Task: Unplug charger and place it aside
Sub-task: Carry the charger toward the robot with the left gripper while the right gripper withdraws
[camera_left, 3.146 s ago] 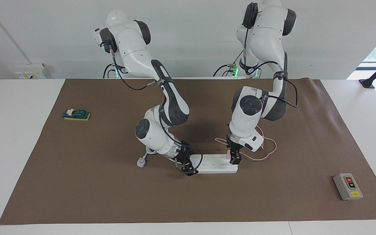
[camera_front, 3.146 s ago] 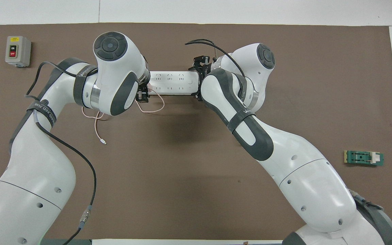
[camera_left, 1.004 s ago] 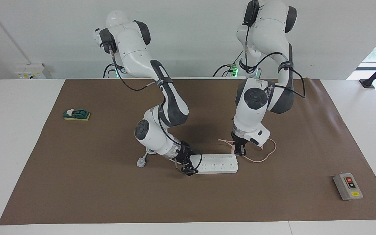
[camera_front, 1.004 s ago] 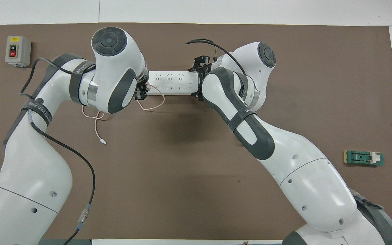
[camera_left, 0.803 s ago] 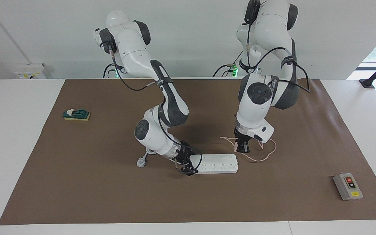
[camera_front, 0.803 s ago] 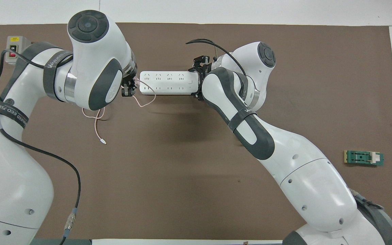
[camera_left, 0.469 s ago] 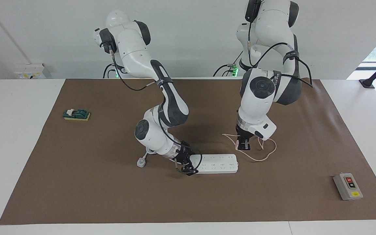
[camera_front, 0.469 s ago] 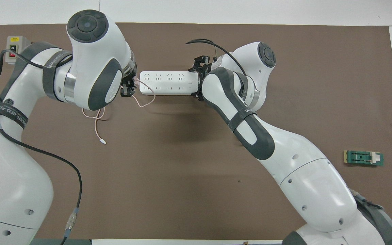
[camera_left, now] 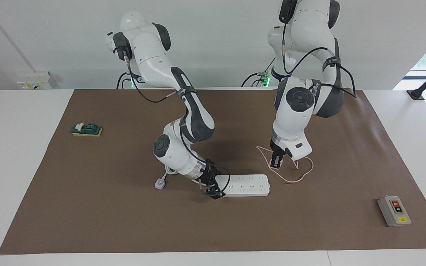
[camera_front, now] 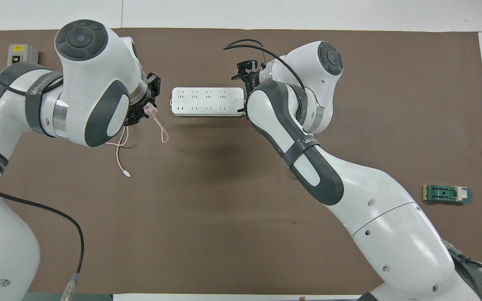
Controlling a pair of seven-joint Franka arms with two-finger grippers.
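The charger (camera_left: 275, 162) is a small pale pink cube. It is out of the white power strip (camera_left: 248, 184) and held in my left gripper (camera_left: 275, 165), which is shut on it. The gripper is up over the mat beside the strip's end, toward the left arm's end of the table. The charger also shows in the overhead view (camera_front: 151, 110), clear of the strip (camera_front: 205, 101). Its thin pink cable (camera_left: 302, 173) hangs down and loops on the mat (camera_front: 119, 155). My right gripper (camera_left: 212, 187) is at the strip's other end, low against it.
The strip's white plug (camera_left: 160, 183) lies on the brown mat (camera_left: 124, 214) toward the right arm's end. A grey switch box (camera_left: 394, 211) sits toward the left arm's end. A green block (camera_left: 86, 129) lies toward the right arm's end.
My left gripper pulled the charger out of the strip, then lifted it away toward the left arm's end, dragging the cable. My right arm shifted slightly at the strip's end.
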